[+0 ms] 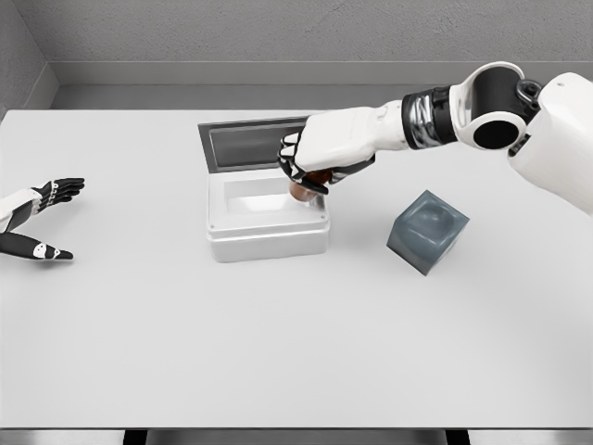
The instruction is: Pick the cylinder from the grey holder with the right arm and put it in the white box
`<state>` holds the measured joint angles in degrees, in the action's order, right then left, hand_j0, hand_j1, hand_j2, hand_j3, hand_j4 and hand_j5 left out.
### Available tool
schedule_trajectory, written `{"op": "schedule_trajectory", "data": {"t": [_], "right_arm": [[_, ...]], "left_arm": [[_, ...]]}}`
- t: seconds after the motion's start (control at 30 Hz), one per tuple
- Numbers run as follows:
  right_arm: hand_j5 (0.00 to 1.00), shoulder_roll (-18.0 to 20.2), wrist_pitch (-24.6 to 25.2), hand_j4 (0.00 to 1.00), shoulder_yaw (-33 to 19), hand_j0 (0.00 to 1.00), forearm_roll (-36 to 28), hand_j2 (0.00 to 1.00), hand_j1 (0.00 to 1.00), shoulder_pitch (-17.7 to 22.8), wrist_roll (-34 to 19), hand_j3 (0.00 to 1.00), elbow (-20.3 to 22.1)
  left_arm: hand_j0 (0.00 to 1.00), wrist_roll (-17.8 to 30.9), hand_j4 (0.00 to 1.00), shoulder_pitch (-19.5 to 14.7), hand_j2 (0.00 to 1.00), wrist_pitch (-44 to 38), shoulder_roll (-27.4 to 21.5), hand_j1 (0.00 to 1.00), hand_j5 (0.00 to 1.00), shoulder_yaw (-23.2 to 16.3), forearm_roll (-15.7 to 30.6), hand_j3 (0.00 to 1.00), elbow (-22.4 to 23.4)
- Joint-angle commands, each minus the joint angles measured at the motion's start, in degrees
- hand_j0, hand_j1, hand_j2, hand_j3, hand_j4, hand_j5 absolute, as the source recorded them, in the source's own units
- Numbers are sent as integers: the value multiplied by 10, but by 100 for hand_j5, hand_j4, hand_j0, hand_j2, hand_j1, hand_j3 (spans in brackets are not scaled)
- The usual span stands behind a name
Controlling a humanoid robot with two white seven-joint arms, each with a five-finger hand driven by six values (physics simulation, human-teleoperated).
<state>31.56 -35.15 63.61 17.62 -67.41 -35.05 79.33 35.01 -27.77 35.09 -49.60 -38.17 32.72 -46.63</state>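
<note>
My right hand (pixel 310 171) reaches in from the right and hovers over the right part of the white box (pixel 267 236). Its fingers are curled around a brown cylinder (pixel 306 188), of which only the lower end shows below the palm, just above the box's opening. The box's lid (pixel 243 144) stands open behind it. The grey holder (pixel 427 232) sits tilted on the table to the right of the box, with nothing visible in it. My left hand (pixel 42 218) rests at the far left edge of the table with its fingers spread.
The white table (pixel 278 352) stretches wide in front of the box and holder. A grey wall runs behind the table's far edge.
</note>
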Motion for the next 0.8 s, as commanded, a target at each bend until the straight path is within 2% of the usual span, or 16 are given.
{"op": "schedule_trajectory", "data": {"t": [0.0, 0.23, 0.3, 0.37, 0.4, 0.43, 0.57, 0.7, 0.77], "right_arm": [[12, 0, 2, 12, -1, 12, -3, 12, 12, 0, 0, 12, -6], [14, -1, 2, 14, -1, 14, -2, 14, 14, -1, 0, 14, -8], [28, -1, 2, 28, -1, 28, -1, 28, 28, -4, 0, 28, -6], [65, -1, 2, 65, -1, 65, 6, 65, 65, -4, 0, 65, -4], [77, -1, 2, 77, -1, 77, 6, 77, 77, -4, 0, 77, -1], [84, -2, 2, 84, -2, 84, 6, 84, 84, -4, 0, 84, -1], [84, -5, 2, 84, -2, 84, 7, 84, 84, -4, 0, 84, 4], [86, -1, 2, 86, -8, 86, 8, 86, 86, -5, 0, 86, 34], [89, 1, 2, 89, -26, 89, 8, 89, 89, -5, 0, 89, 56]], "left_arm": [[100, 0, 100, 0, 100, -1, -1, 100, 100, 1, 4, 100, 0], [100, 0, 100, 0, 100, -1, 0, 100, 100, 1, 4, 100, 0], [100, 0, 100, 0, 100, -1, -1, 100, 100, 1, 2, 100, 0], [100, 0, 100, 0, 100, -1, 0, 100, 100, 1, 1, 100, 0], [100, 0, 100, 0, 100, -1, 0, 100, 100, 1, 1, 100, 0], [100, 0, 100, 0, 100, -1, 0, 100, 100, 1, 1, 100, 0], [100, 0, 100, 0, 100, -1, 0, 100, 100, 1, 1, 100, 0], [100, 0, 100, 1, 100, -1, 0, 100, 100, 1, 1, 100, 0], [100, 0, 100, 1, 100, -1, 0, 100, 100, 1, 1, 100, 0]]}}
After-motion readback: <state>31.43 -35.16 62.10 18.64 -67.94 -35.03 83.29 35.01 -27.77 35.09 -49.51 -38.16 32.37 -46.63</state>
